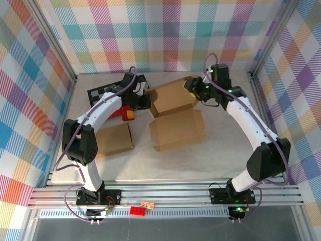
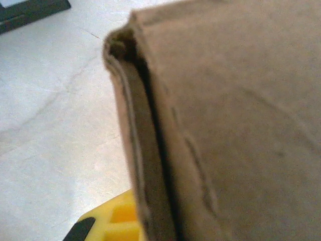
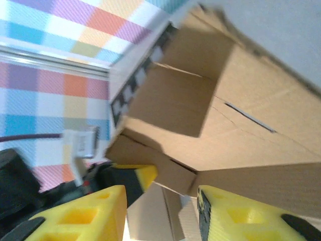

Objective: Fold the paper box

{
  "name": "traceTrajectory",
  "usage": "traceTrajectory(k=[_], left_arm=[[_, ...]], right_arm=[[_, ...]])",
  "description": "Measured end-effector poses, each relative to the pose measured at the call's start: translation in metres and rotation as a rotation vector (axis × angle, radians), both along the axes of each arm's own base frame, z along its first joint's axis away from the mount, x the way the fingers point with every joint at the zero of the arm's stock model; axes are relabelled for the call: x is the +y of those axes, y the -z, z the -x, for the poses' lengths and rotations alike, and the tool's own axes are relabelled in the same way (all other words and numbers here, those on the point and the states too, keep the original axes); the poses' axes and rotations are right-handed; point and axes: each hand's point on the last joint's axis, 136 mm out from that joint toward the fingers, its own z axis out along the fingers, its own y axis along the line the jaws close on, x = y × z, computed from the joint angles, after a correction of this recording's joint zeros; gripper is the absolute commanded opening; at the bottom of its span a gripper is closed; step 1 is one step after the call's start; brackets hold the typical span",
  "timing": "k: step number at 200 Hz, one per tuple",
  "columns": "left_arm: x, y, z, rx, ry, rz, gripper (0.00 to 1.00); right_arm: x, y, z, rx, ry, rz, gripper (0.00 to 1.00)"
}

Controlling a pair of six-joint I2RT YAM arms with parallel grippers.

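The brown paper box (image 1: 173, 96) is held up open over mid-table, its lid panel (image 1: 178, 128) spread toward the arms. My left gripper (image 1: 145, 98) is shut on the box's left wall. In the left wrist view that wall's edge (image 2: 138, 150) runs close past one yellow finger (image 2: 108, 223), and the other finger is hidden behind the cardboard. My right gripper (image 1: 192, 85) hovers at the box's far right corner. In the right wrist view it (image 3: 160, 216) stands open and holds nothing. The box's inside (image 3: 225, 130) lies just beyond its fingers (image 3: 75, 216).
A second flat cardboard piece (image 1: 114, 139) lies at the left. A black checkered board (image 1: 106, 91) sits at the back left, with a red and yellow item (image 1: 129, 114) beside it. A red brick (image 1: 136, 210) rests on the front rail. Plaid walls enclose the table.
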Motion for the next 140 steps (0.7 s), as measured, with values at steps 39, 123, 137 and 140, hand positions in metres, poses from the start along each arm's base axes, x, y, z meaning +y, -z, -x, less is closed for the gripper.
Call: traceTrajectory(k=[39,123,137,140], left_arm=[[-0.004,0.001,-0.009,0.051,0.01,0.118,0.0],[-0.027,-0.004,-0.012,0.13,0.069,0.282,0.0],[-0.028,-0.005,-0.011,0.133,0.076,0.291,0.0],[-0.028,-0.005,-0.011,0.133,0.076,0.292,0.0]], right_arm=[[-0.072,-0.055,-0.019,-0.168,0.039,-0.119,0.43],[-0.079,0.012,-0.069,-0.04,-0.183,-0.346,0.38],[-0.074,0.006,-0.065,-0.064,-0.223,-0.355,0.38],[-0.074,0.004,-0.064,-0.07,-0.232,-0.357,0.38]])
